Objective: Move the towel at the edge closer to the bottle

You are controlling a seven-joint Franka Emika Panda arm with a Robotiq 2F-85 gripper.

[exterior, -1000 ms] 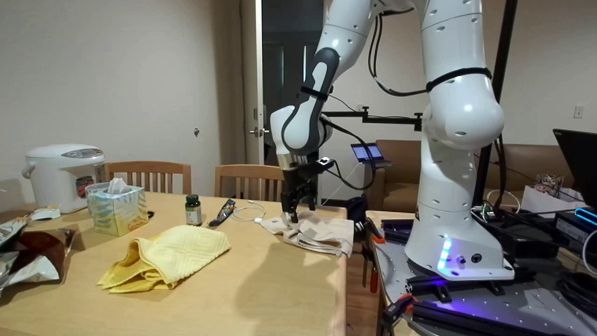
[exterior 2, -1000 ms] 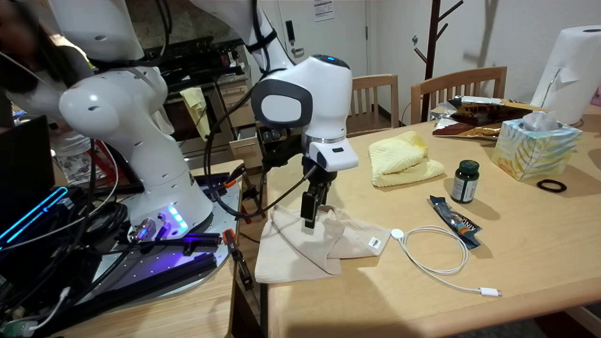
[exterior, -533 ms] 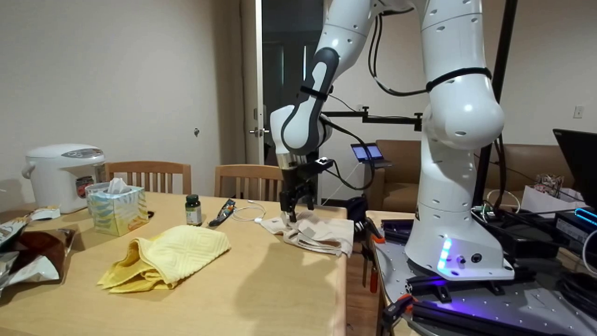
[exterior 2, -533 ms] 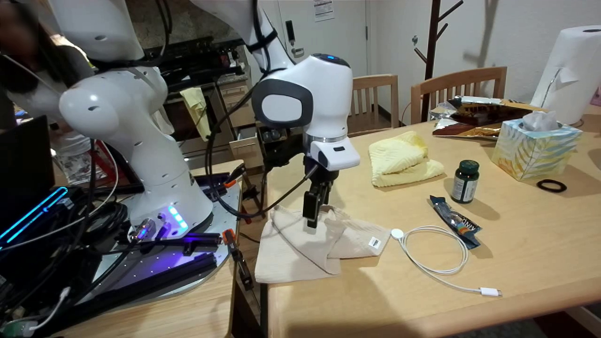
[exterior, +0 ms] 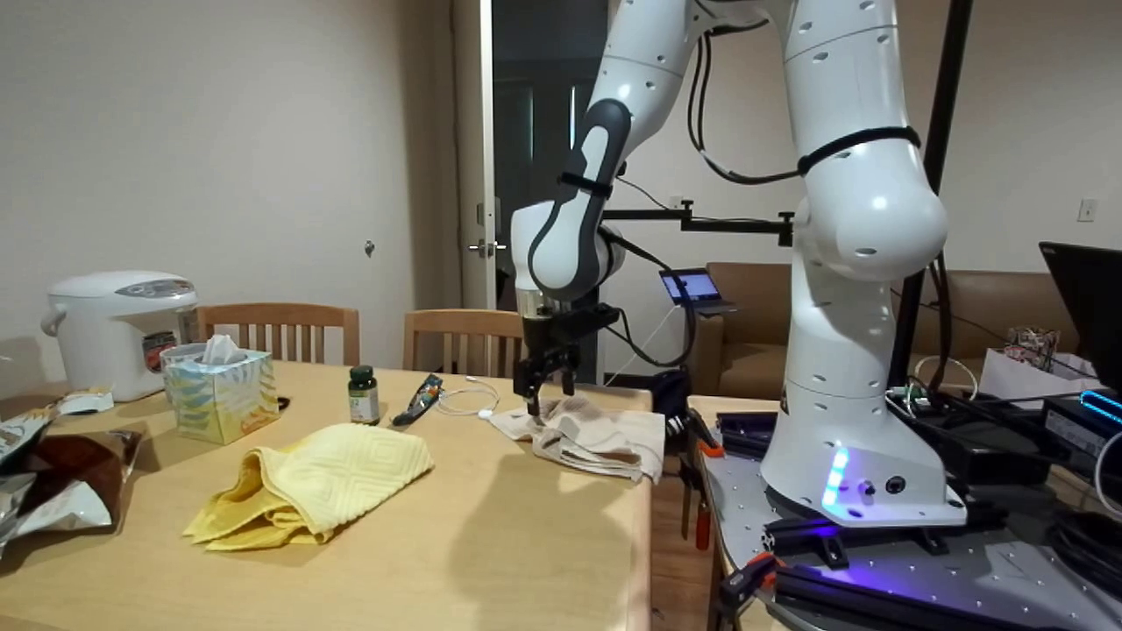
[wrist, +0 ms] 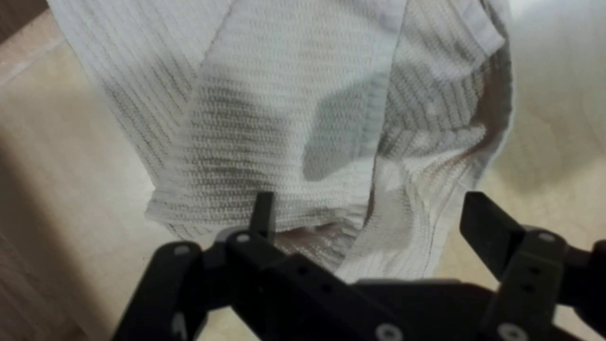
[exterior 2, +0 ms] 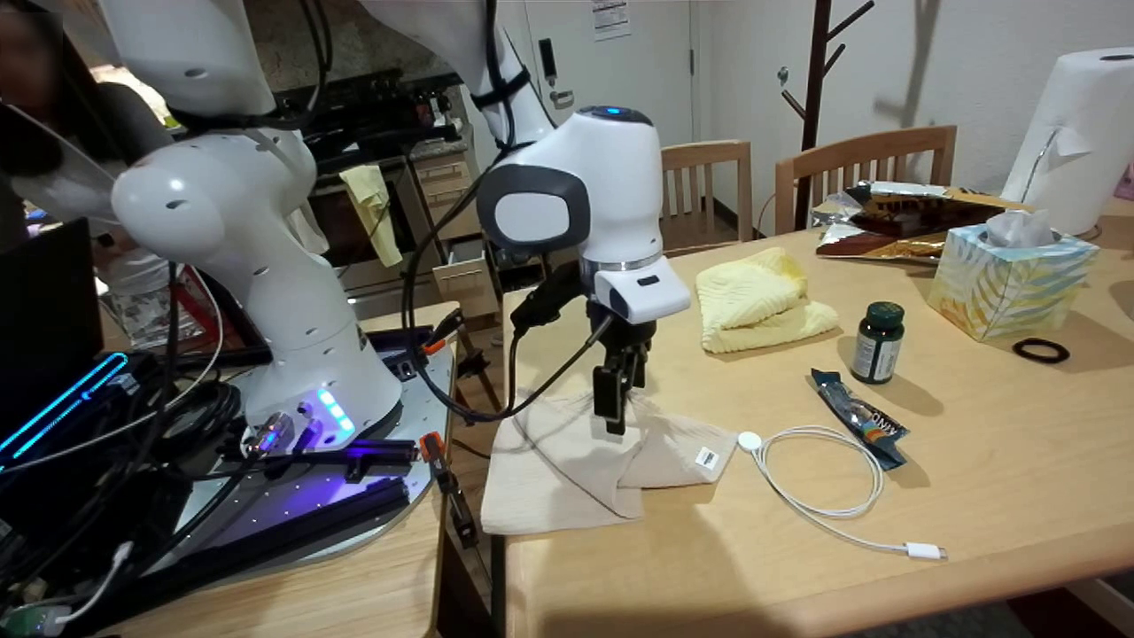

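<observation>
A beige, loosely folded towel (exterior: pixel 618 436) lies at the table's edge closest to the robot base. It also shows in an exterior view (exterior 2: pixel 567 483) and in the wrist view (wrist: pixel 293 123). A small dark green bottle with a white label stands upright further along the table, in both exterior views (exterior: pixel 363 399) (exterior 2: pixel 878 347). My gripper (wrist: pixel 368 203) is open and empty, pointing down over the towel's folds. Its fingers (exterior: pixel 550 400) (exterior 2: pixel 625 409) are low over the towel; whether the tips touch the cloth I cannot tell.
A folded yellow towel (exterior: pixel 324 478) lies on the table. A snack bar (exterior 2: pixel 858 418) and a coiled white cable (exterior 2: pixel 819 511) lie between the beige towel and the bottle. A tissue box (exterior 2: pixel 1010 279), black ring (exterior 2: pixel 1041 351) and foil bags (exterior 2: pixel 912 221) are further off.
My gripper has shifted slightly along the towel toward the bottle, leftward in one exterior view and rightward in the other. It has stayed open. The towel and bottle have not moved.
</observation>
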